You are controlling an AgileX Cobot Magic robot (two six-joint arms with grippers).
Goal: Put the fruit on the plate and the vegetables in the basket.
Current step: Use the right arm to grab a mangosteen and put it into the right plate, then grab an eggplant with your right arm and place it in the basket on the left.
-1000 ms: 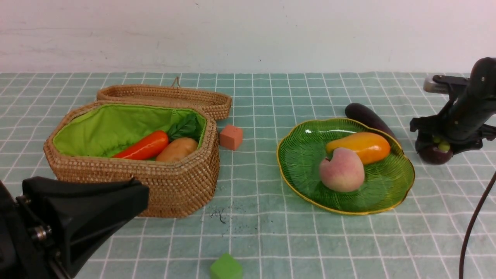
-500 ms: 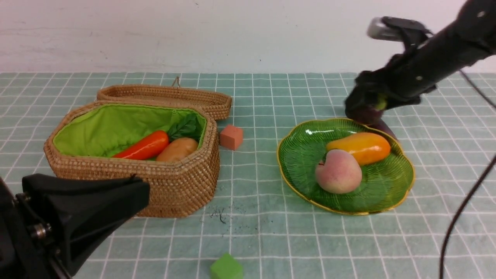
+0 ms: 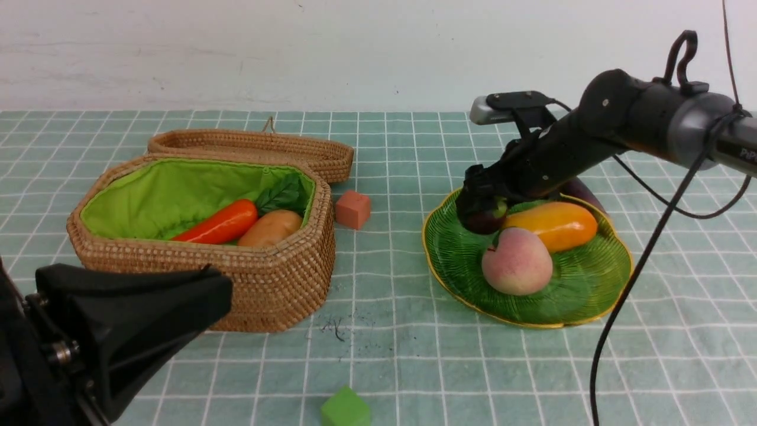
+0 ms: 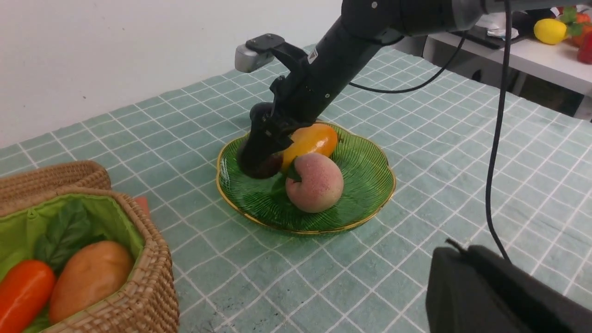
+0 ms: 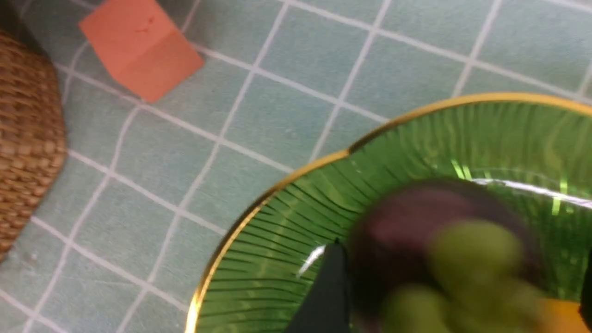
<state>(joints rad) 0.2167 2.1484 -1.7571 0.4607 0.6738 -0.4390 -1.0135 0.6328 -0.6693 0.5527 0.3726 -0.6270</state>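
The dark-purple mangosteen [image 3: 485, 220] with its green cap sits low over the far left part of the green plate [image 3: 591, 284], between the fingers of my right gripper [image 3: 482, 214]. In the right wrist view the mangosteen [image 5: 416, 231] is blurred, and a gap shows beside one finger, so the right gripper [image 5: 460, 277] is open. The mango [image 3: 550, 225] and peach [image 3: 516, 260] lie on the plate. The eggplant [image 3: 582, 190] lies behind the plate, mostly hidden by the arm. The carrot [image 3: 219, 222] and potato [image 3: 271, 228] lie in the basket [image 3: 266, 278]. My left gripper [image 3: 219, 290] is shut and empty at the near left.
The basket's lid [image 3: 254, 148] lies open behind it. A salmon cube [image 3: 353, 208] stands between basket and plate. A green cube [image 3: 345, 408] sits at the front edge. The right arm's cable [image 3: 627, 284] hangs across the plate's right side.
My right arm carried the mangosteen from the cloth right of the plate, up and over, down onto the plate's far left part. Its jaws have widened. The peach shifted slightly left.
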